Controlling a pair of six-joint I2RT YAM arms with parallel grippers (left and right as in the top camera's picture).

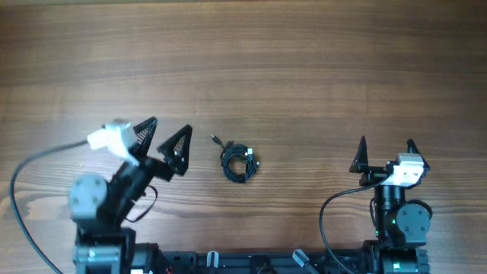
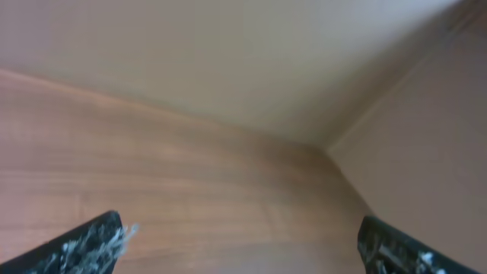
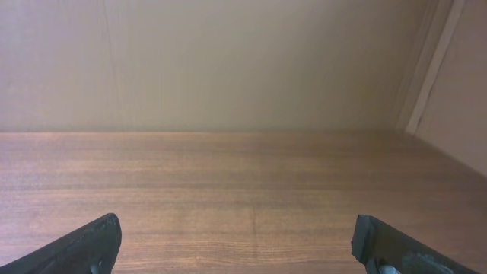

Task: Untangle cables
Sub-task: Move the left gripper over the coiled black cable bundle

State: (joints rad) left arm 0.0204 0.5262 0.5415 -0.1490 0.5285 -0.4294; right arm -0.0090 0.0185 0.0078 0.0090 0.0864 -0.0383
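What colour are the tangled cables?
The cables are black; overhead view shows them best.

We see a brown wooden tabletop (image 1: pixel 304 61), its grain running from side to side. Directly on it lies one small bundle of thin black cables (image 1: pixel 240 162), loosely coiled into a knot around the middle of the nearer half. A short plug end (image 1: pixel 216 139) trails out flat toward the far left of the coil.

Black links, grey round joint housings (image 1: pixel 87 196). White wrist camera blocks (image 1: pixel 110 138). Left gripper (image 1: pixel 169 125), right gripper (image 1: pixel 386 141): black triangular fingers (image 1: pixel 176 148). Thick black cables (image 1: pixel 320 221) trailing.
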